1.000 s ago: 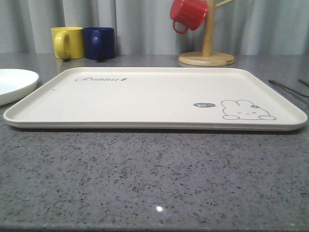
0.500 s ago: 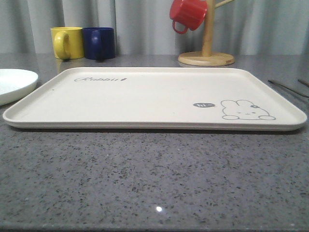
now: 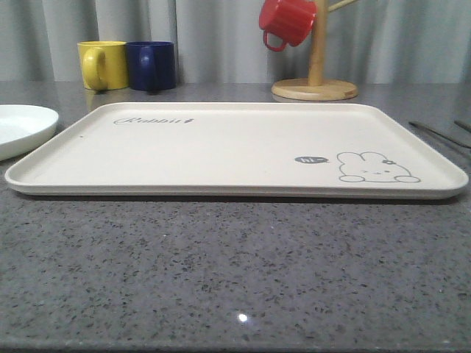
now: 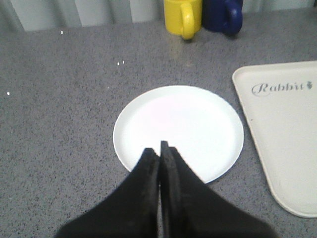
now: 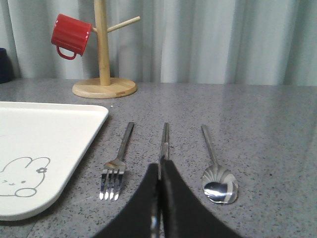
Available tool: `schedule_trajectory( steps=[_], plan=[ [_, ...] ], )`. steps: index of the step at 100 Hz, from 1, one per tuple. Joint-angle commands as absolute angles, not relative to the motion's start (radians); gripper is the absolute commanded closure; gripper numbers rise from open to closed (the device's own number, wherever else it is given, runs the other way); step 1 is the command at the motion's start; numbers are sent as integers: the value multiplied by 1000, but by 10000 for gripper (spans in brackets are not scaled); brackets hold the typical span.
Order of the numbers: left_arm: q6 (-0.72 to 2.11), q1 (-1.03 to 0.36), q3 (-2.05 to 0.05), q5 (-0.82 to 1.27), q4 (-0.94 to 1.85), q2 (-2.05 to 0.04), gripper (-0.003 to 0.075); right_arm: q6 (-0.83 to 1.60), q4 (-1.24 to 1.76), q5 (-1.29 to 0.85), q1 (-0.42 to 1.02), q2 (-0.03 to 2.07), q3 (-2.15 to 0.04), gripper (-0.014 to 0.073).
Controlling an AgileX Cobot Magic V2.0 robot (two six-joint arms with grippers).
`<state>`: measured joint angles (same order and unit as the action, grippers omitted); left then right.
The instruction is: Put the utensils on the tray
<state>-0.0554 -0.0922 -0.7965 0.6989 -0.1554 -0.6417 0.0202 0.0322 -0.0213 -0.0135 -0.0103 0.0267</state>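
The cream tray (image 3: 221, 147) with the rabbit drawing lies flat in the middle of the grey table, and nothing lies on it. To its right, three utensils lie side by side on the table: a fork (image 5: 119, 163) nearest the tray (image 5: 49, 124), a knife in the middle, and a spoon (image 5: 215, 168) on the far side. My right gripper (image 5: 161, 163) is shut and hovers over the near end of the knife, hiding that end. My left gripper (image 4: 159, 147) is shut and empty above the near rim of a white plate (image 4: 188, 124).
The white plate (image 3: 22, 125) sits just left of the tray. A yellow mug (image 3: 103, 65) and a blue mug (image 3: 152, 65) stand at the back left. A wooden mug tree (image 3: 316, 81) carrying a red mug (image 3: 288, 20) stands at the back right.
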Motion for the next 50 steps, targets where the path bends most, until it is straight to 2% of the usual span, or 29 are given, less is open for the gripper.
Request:
schedule_trajectory(
  steps=[1,42,50],
  plan=[
    [-67,-90,-864,687,-169,-721,738,26,35,65,-18,-33,10,662],
    [-67,-90,-873,720,-167,-886,733,26,35,65,-18,-33,10,662],
    [-67,-90,-873,730,-167,-893,690,26,35,65,-18,-33,10,662]
  ],
)
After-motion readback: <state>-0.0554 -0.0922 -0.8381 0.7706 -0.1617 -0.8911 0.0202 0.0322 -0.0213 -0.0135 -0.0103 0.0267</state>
